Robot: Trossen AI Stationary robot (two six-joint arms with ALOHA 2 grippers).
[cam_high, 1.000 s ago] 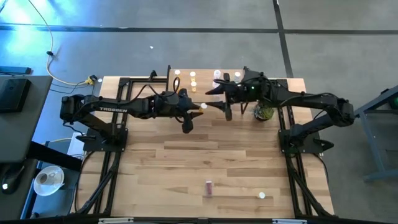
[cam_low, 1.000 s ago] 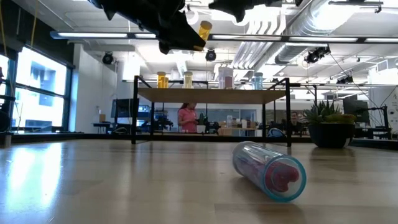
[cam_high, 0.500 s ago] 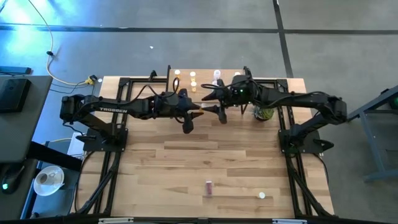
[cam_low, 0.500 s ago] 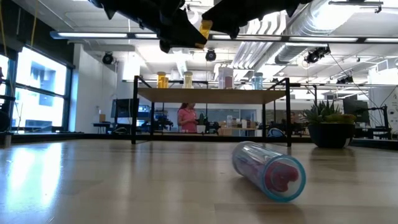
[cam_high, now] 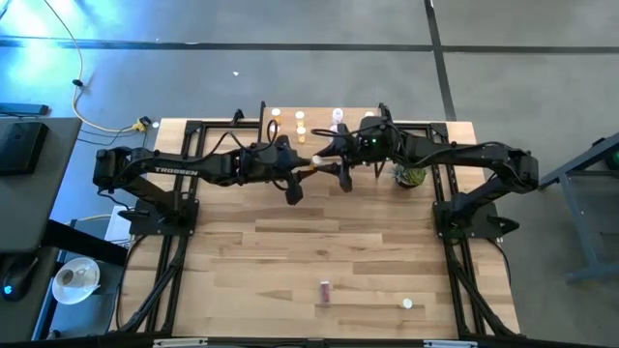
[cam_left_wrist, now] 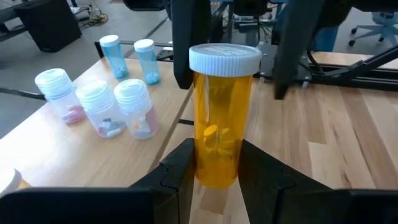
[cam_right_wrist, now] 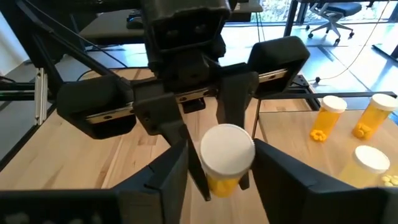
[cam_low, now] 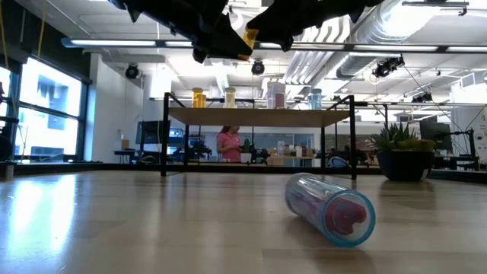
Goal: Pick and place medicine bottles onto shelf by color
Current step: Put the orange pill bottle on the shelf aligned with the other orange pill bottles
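Mid-handover above the table, just in front of the small wood-topped, black-legged shelf (cam_high: 319,124): left gripper (cam_left_wrist: 214,165) is pinching the amber white-capped medicine bottle (cam_left_wrist: 219,127) by its base, and right gripper (cam_right_wrist: 219,163) has its fingers (cam_right_wrist: 163,180) spread either side of the cap, not yet clamped. Shelf already carries several bottles grouped by colour. Left to do: this amber one, plus the clear pink-filled bottle (cam_low: 331,208) lying well in front of the shelf, and what looks like one more white-capped bottle (cam_high: 407,304) nearby.

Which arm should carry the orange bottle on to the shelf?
Probably the right: its gripper brackets the orange bottle's cap and reaches in beside the shelf. The left gripper holds the bottle.
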